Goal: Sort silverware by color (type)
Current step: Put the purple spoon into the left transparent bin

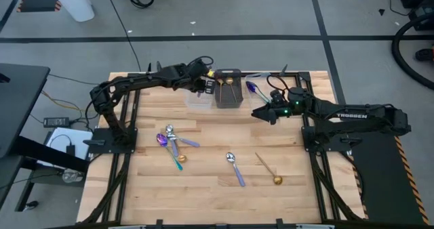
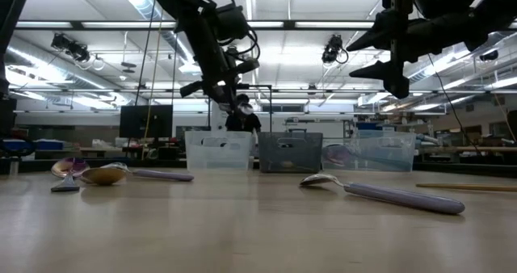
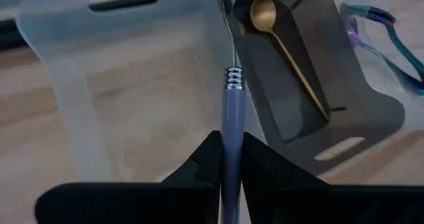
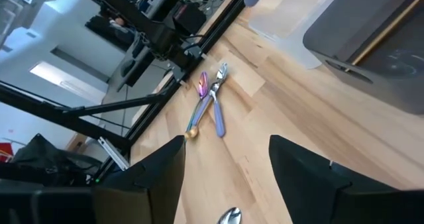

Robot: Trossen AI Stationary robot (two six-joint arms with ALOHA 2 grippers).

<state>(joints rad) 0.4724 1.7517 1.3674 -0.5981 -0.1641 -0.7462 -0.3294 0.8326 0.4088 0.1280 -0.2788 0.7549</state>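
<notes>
Spoon (image 3: 231, 111) clamped in left end effector (image 3: 230, 159), bowl toward clear bin (image 3: 119, 85).

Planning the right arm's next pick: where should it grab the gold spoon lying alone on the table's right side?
Grip the slim gold spoon mid-handle, coming straight down with the fingers across the shaft. It lies flat on the wooden table, diagonal, bowl nearest the front edge, nothing touching it. The right gripper is open and empty.

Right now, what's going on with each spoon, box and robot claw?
Left gripper: shut on lavender-handled silver spoon, above clear plastic bin.
Right gripper: open, empty.
Dark grey bin: holds gold spoon.
Loose spoons on wooden table: lying flat.
</notes>
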